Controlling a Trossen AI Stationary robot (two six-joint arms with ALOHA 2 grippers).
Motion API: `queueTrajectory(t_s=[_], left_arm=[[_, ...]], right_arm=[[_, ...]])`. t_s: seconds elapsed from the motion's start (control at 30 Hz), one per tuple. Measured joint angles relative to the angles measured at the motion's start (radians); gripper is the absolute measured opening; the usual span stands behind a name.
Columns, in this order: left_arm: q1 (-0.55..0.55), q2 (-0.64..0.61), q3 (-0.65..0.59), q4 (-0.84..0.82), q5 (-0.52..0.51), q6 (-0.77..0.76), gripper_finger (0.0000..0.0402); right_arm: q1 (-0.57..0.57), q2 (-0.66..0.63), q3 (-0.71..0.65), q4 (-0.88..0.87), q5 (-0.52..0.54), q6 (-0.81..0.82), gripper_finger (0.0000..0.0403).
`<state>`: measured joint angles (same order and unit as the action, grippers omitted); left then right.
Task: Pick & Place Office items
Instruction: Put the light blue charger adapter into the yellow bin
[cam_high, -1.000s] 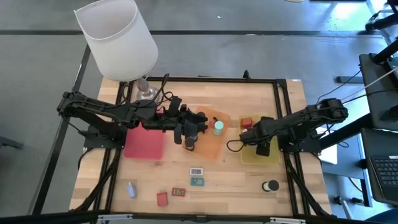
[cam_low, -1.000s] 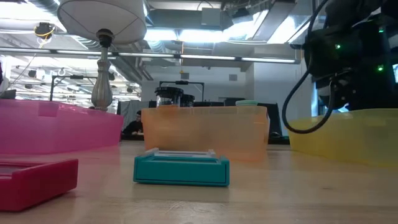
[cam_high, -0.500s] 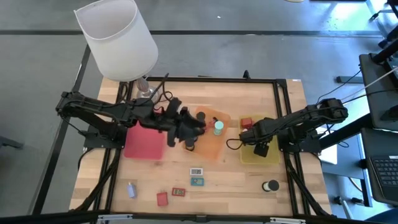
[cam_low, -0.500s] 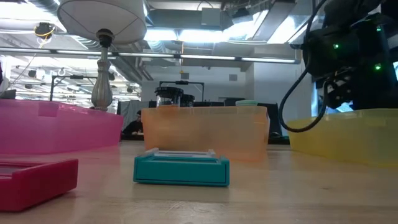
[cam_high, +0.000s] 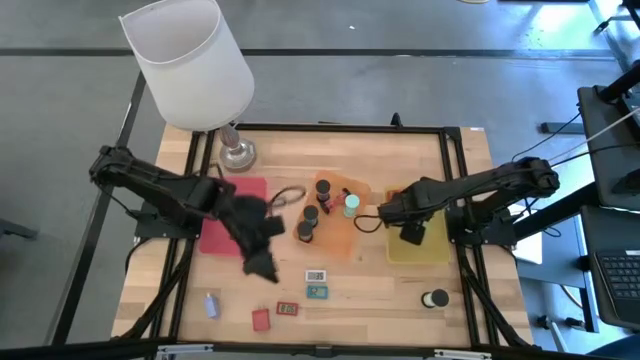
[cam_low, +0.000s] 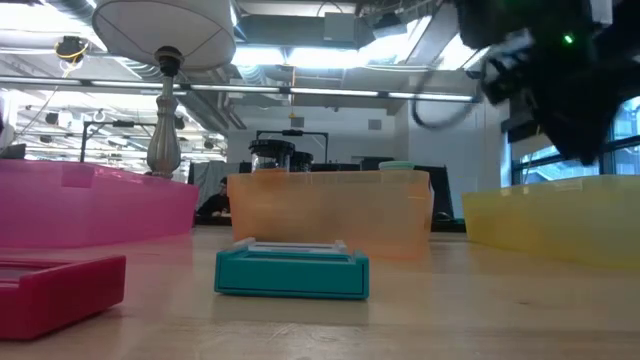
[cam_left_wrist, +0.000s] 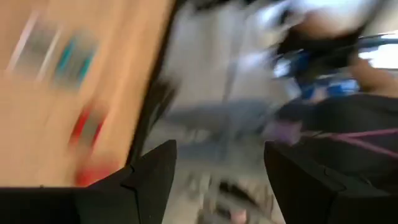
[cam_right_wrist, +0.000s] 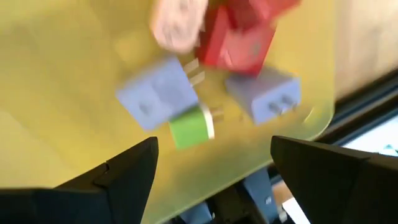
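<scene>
left gripper (cam_high: 262, 262): you've got it over bare table between the pink tray (cam_high: 232, 228) and the small flat rectangles (cam_high: 316, 284); fingers apart, nothing between them.
right gripper (cam_high: 411, 234): over the yellow tray (cam_high: 436, 252), released, empty.
office items: lavender, red and green blocks (cam_right_wrist: 186, 99) lie in your yellow tray.

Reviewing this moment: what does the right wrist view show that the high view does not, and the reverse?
Only the right wrist view shows what lies in the yellow tray: two lavender blocks, a small green block and a red block. Only the high view shows the whole table: the left gripper high over the wood, the orange tray with black bottles, the lamp. Both share the yellow tray and the right gripper, jaws apart, empty.
</scene>
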<state>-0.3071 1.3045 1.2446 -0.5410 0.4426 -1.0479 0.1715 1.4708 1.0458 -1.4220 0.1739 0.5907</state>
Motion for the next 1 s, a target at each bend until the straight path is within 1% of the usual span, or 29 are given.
queueTrajectory(t_s=[0.07, 0.13, 0.2, 0.27, 0.37, 0.47, 0.57, 0.7, 0.73, 0.8, 1.0], left_arm=[[-0.040, 0.000, 0.000, -0.155, -0.003, -0.094, 0.0239], [-0.084, 0.000, 0.000, -0.296, -0.029, -0.190, 0.0239], [-0.135, 0.000, 0.000, -0.406, -0.095, -0.292, 0.0239], [-0.196, 0.001, 0.000, -0.497, -0.189, -0.407, 0.0239], [-0.291, 0.008, -0.005, -0.568, -0.327, -0.603, 0.0239], [-0.386, 0.014, -0.039, -0.568, -0.396, -0.819, 0.0239], [-0.476, 0.039, -0.066, -0.557, -0.397, -1.043, 0.0239], [-0.582, 0.088, -0.081, -0.549, -0.356, -1.276, 0.0239], [-0.602, 0.104, -0.083, -0.551, -0.346, -1.308, 0.0239], [-0.627, 0.136, -0.084, -0.546, -0.322, -1.324, 0.0239], [-0.641, 0.268, -0.083, -0.530, -0.225, -1.344, 0.0239]], right_arm=[[0.000, 0.000, 0.049, 0.000, 0.020, 0.000, 0.0316], [0.000, 0.000, 0.097, 0.000, 0.037, 0.003, 0.0316], [0.000, 0.000, 0.143, 0.001, 0.061, 0.006, 0.0316], [0.000, 0.000, 0.187, 0.001, 0.082, 0.018, 0.0316], [0.000, 0.000, 0.243, 0.008, 0.122, 0.027, 0.0316], [0.000, 0.000, 0.287, 0.019, 0.158, 0.019, 0.0316], [0.000, 0.000, 0.312, 0.040, 0.193, -0.015, 0.0316], [0.000, 0.000, 0.316, 0.087, 0.238, -0.069, 0.0316], [0.000, 0.000, 0.316, 0.098, 0.245, -0.083, 0.0316], [-0.001, 0.000, 0.316, 0.127, 0.250, -0.114, 0.0316], [-0.003, 0.000, 0.316, 0.208, 0.256, -0.183, 0.0316]])
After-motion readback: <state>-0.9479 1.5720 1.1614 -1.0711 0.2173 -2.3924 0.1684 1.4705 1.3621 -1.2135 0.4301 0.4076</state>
